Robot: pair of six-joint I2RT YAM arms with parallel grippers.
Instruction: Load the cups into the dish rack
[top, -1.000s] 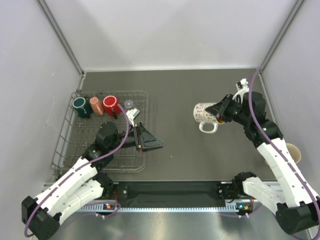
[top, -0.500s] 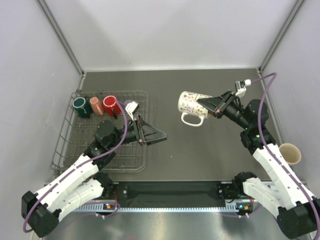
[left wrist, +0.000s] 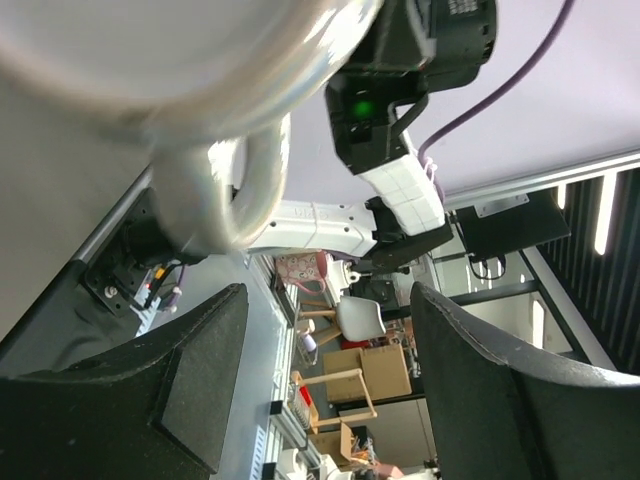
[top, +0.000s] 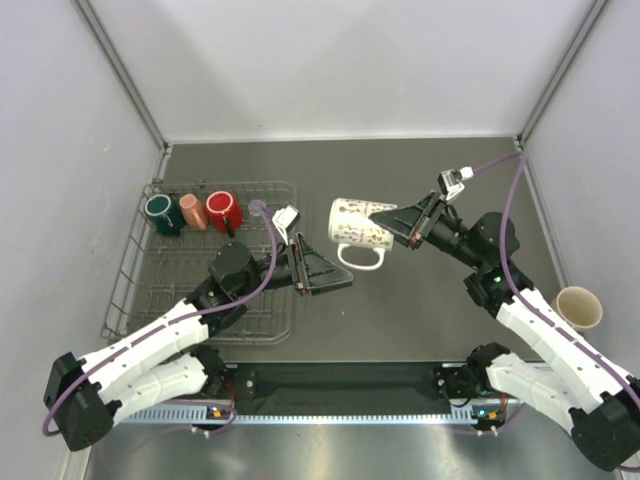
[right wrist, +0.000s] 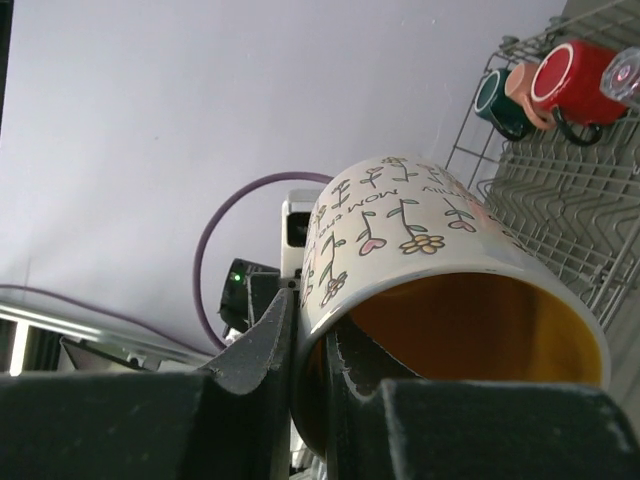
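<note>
My right gripper (top: pixel 402 222) is shut on the rim of the white mug with orange inside (top: pixel 358 226), one finger inside and one outside. It holds the mug in the air on its side, handle down, over the table's middle. The right wrist view shows the mug (right wrist: pixel 420 250) in my right gripper (right wrist: pixel 312 325). My left gripper (top: pixel 330 274) is open and empty, just left of and below the mug. The left wrist view shows the mug's handle (left wrist: pixel 215 190) above my open left gripper (left wrist: pixel 320 400). The dish rack (top: pixel 150 290) holds the dark green mug (top: pixel 160 211), pink cup (top: pixel 190 210) and red mug (top: pixel 222 210) along its far side.
A tan handleless cup (top: pixel 580 306) stands on the table at the right edge, beside the right arm. A tiny clear glass (right wrist: pixel 628 70) sits next to the red mug in the rack. Grey walls close in the dark table on three sides.
My right gripper has carried the white mug leftward toward the middle. My left gripper has moved right, off the rack's near corner, to just under the mug.
</note>
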